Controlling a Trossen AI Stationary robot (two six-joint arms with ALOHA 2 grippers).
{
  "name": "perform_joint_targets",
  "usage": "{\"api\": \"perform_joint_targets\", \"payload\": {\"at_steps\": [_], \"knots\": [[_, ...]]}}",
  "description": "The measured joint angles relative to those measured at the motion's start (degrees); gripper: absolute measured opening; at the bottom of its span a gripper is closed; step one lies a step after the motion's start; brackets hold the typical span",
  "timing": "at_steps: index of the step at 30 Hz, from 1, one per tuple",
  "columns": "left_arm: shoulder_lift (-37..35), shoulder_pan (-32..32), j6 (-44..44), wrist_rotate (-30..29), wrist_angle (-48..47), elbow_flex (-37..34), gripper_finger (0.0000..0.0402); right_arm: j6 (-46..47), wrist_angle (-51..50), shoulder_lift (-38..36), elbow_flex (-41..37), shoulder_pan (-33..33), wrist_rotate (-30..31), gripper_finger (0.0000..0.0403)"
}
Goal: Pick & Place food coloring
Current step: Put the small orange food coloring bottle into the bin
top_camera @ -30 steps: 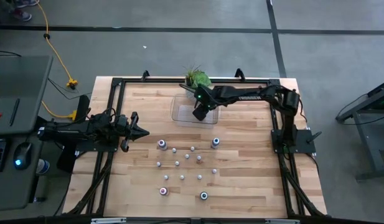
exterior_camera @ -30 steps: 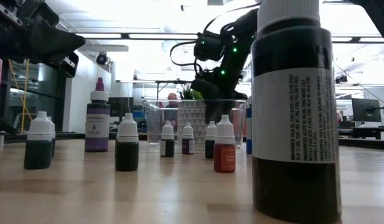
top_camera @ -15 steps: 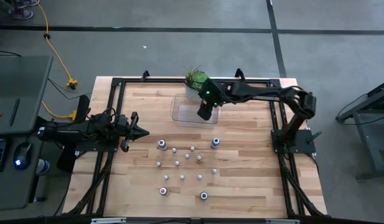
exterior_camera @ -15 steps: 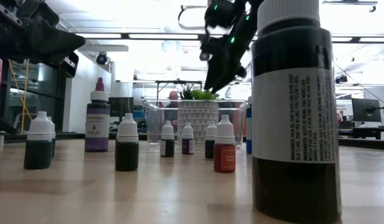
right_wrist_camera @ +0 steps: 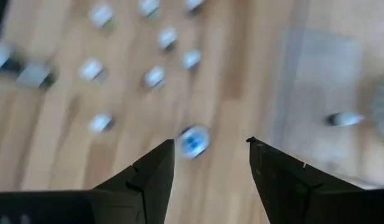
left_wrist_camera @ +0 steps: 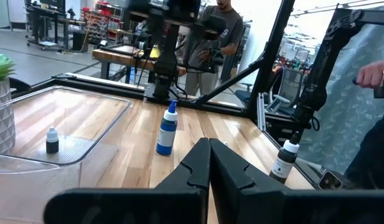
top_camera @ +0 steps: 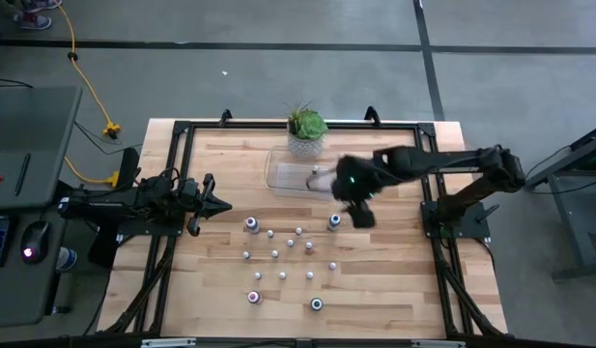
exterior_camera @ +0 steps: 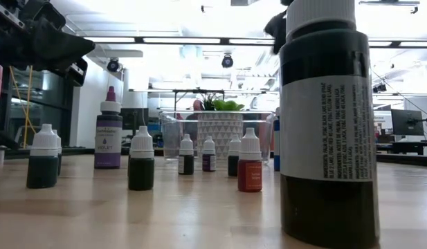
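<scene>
Several tiny white-capped food coloring bottles (top_camera: pixel 278 253) stand upright in the middle of the table. Larger ones stand around them, among them a blue-capped one (top_camera: pixel 333 222) (right_wrist_camera: pixel 193 140) and a purple one (exterior_camera: pixel 108 135). One small bottle (top_camera: pixel 317 174) (left_wrist_camera: pixel 51 140) stands in the clear tray (top_camera: pixel 288 179). My right gripper (top_camera: pixel 360 215) (right_wrist_camera: pixel 210 142) is open and hovers above the table just right of the blue-capped bottle, holding nothing. My left gripper (top_camera: pixel 218 203) (left_wrist_camera: pixel 209 155) is shut and waits at the table's left side.
A potted green plant (top_camera: pixel 306 128) stands at the far edge behind the tray. A large dark bottle (exterior_camera: pixel 327 124) stands close to the low camera. The black frame rails (top_camera: pixel 278 126) run round the table. People stand in the room beyond the table (left_wrist_camera: pixel 216 37).
My right gripper has risen out of the clear tray and swung toward the near edge and the right, and is now over the table beside the blue-capped bottle. A small bottle stands in the tray where the gripper was.
</scene>
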Motion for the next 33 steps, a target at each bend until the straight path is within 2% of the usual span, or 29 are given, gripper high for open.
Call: {"api": "perform_joint_targets", "payload": {"at_steps": [3, 6, 14, 19, 22, 33], "knots": [[0.00, 0.00, 0.00, 0.00, 0.00, -0.02, 0.0000, -1.44, -4.69, -1.29, -0.89, 4.81, -0.97, 0.0195], [-0.01, 0.00, 0.00, 0.00, -0.02, 0.00, 0.0000, -2.55, -4.61, -2.80, -4.17, 9.40, -1.00, 0.0195], [0.00, -0.01, 0.00, 0.00, -0.01, -0.01, 0.0000, -2.00, 12.26, -2.11, -15.55, 17.99, 1.98, 0.0195], [0.00, 0.01, 0.00, 0.00, 0.00, -0.02, 0.0000, 0.48, 21.90, 1.36, -21.10, 20.54, 5.20, 0.0195], [0.01, -0.02, 0.00, 0.00, 0.00, -0.02, 0.0000, 2.30, 29.25, 4.56, -23.32, 21.48, 4.48, 0.0194], [-0.01, 0.01, 0.00, 0.00, 0.00, -0.01, 0.0000, 9.70, 39.50, 14.21, -23.47, 21.97, 1.23, 0.0184]]}}
